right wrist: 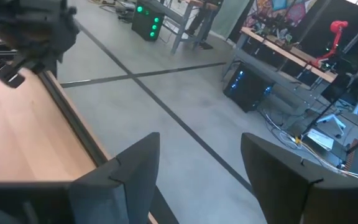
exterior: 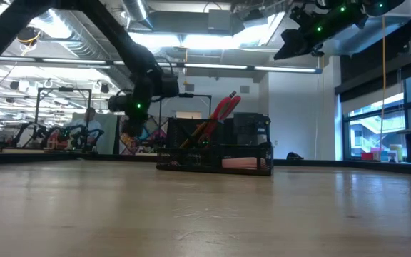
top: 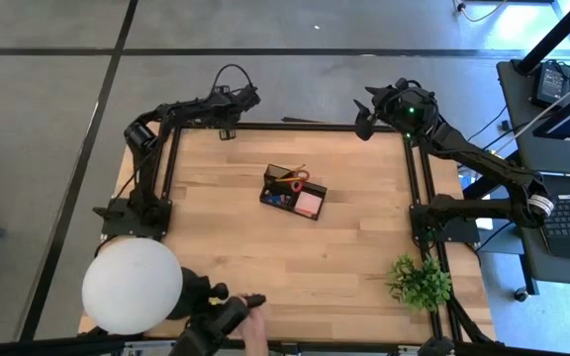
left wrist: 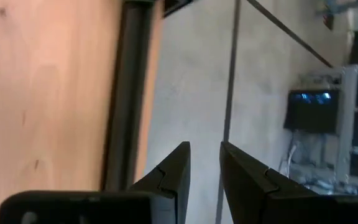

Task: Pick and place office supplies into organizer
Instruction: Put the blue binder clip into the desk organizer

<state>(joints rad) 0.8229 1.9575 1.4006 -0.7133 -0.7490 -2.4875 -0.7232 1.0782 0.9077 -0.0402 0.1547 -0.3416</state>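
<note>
The black organizer (top: 277, 194) (exterior: 255, 135) stands on the middle of the table. Red-handled scissors (top: 299, 183) (exterior: 222, 111) stick up out of it, and the pink note block (top: 310, 203) (exterior: 242, 163) lies in its right compartment. A small blue piece (top: 281, 201) shows in a near compartment, and a yellowish pencil (top: 289, 174) leans at the far side. My left gripper (top: 246, 99) (left wrist: 205, 144) hovers over the table's far edge, open by a narrow gap and holding nothing. My right gripper (top: 362, 121) (right wrist: 201, 134) hangs at the far right corner, about half open and holding nothing.
A large white round lamp (top: 132, 287) stands at the near left corner and a green plant (top: 419, 282) at the near right. A person's hand (top: 256, 318) with a dark object shows at the near edge. Bare wood surrounds the organizer.
</note>
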